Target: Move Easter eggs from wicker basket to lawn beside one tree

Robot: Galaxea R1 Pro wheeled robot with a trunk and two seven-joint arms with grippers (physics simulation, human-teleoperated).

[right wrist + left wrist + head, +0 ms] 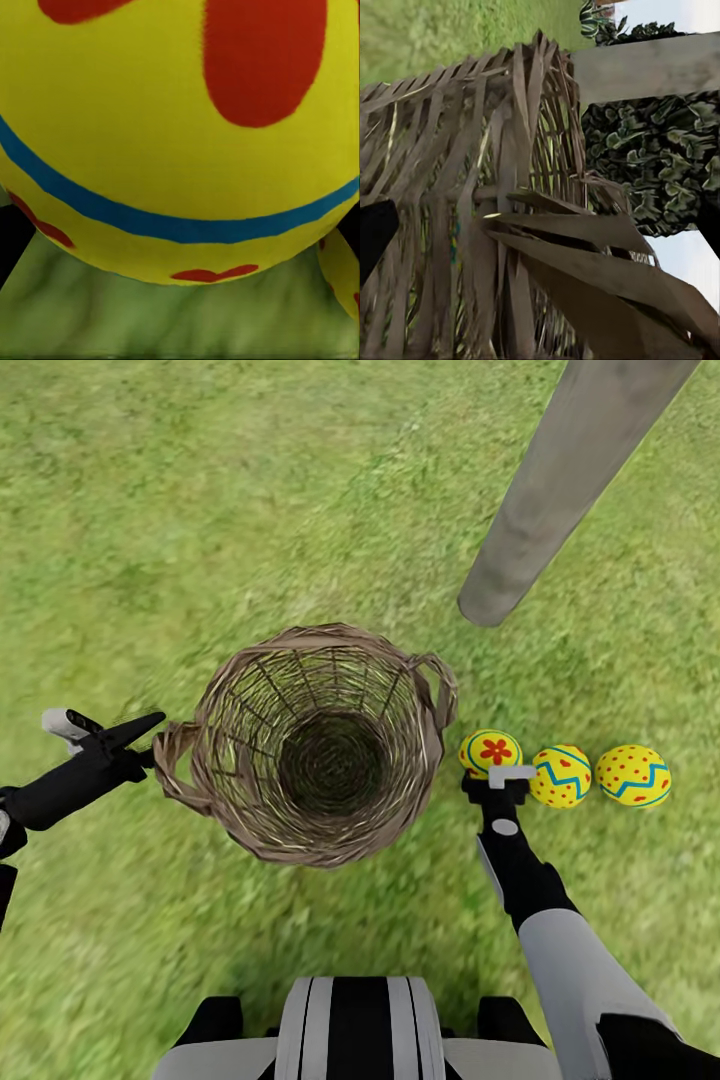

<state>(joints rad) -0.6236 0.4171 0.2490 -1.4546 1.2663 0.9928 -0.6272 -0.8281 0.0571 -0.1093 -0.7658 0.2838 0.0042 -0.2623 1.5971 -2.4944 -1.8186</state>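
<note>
Head view: flower egg [490, 751] touching right claw [497, 775].

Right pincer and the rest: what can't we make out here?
- Right pincer: head view, wrist block covers the fingertips; open or shut on flower egg unclear.
- Left pincer: grip on wicker basket handle unclear.
- Tree: head view cuts off the crown.

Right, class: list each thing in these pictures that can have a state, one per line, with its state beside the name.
Wicker basket: upright on the grass, empty, left gripper at its loop handle.
Flower-marked egg: out of the basket, on the lawn, at the right gripper's tip.
Middle egg: on the lawn, beside it.
Dotted egg: on the lawn, end of the row.
Left gripper: cannot tell.
Right gripper: cannot tell.
Tree trunk: standing.
</note>
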